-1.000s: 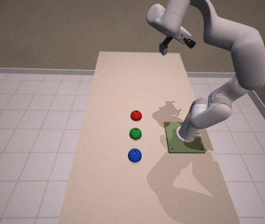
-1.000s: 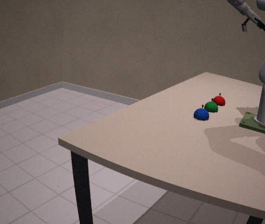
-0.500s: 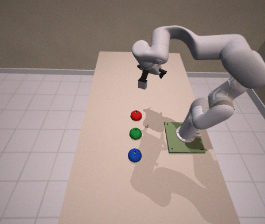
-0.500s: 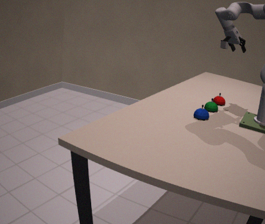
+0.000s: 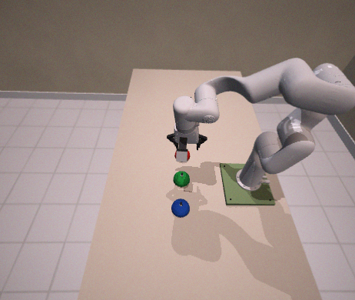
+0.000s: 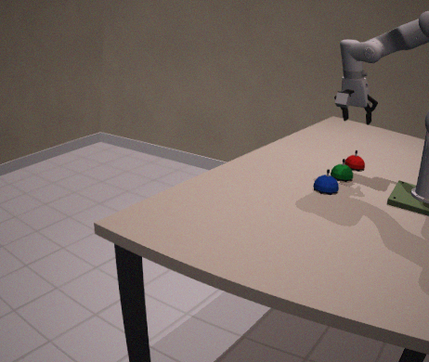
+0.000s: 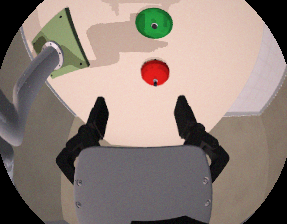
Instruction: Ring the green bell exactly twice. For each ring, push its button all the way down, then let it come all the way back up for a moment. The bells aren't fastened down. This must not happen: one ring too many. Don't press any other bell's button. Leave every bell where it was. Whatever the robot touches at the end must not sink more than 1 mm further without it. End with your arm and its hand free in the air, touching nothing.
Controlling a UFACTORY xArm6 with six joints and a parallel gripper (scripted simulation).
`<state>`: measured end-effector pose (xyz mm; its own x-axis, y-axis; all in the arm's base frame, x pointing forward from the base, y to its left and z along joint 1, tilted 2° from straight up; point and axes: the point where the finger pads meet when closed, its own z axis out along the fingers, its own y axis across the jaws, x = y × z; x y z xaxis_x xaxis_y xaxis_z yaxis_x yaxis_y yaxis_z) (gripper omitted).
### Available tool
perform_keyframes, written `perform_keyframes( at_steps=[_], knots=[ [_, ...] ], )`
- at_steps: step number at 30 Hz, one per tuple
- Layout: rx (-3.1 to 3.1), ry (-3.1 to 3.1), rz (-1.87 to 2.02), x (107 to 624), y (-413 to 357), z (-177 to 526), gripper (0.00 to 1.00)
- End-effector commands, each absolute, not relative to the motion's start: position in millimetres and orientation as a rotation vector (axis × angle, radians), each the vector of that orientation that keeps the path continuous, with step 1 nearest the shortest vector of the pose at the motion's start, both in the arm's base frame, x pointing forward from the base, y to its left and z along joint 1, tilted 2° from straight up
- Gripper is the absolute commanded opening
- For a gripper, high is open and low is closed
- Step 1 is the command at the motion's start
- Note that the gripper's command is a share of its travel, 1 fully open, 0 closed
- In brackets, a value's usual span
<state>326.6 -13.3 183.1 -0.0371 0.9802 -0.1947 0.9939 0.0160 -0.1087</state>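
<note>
Three bells sit in a row on the table (image 6: 233, 241), and we see the green bell (image 5: 181, 178) in the middle, between the red bell (image 6: 355, 162) and the blue bell (image 5: 180, 208). We hold the gripper (image 6: 357, 116) high above the red bell, fingers spread wide and grasping nothing.
</note>
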Motion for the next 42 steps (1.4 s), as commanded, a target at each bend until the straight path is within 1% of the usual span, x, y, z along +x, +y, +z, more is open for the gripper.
perform_keyframes(
  at_steps=[1, 5, 11, 12, 42],
  knots=[
    [2.112, 2.267, -0.183, 337, 18, 158, 1.00],
    [2.110, 2.310, -0.071, 336, 42, 138, 1.00],
    [2.111, 2.318, -0.044, 336, 48, 134, 1.00],
    [2.111, 2.318, -0.044, 336, 48, 134, 0.00],
    [2.111, 2.318, -0.044, 336, 48, 134, 0.00]
  ],
)
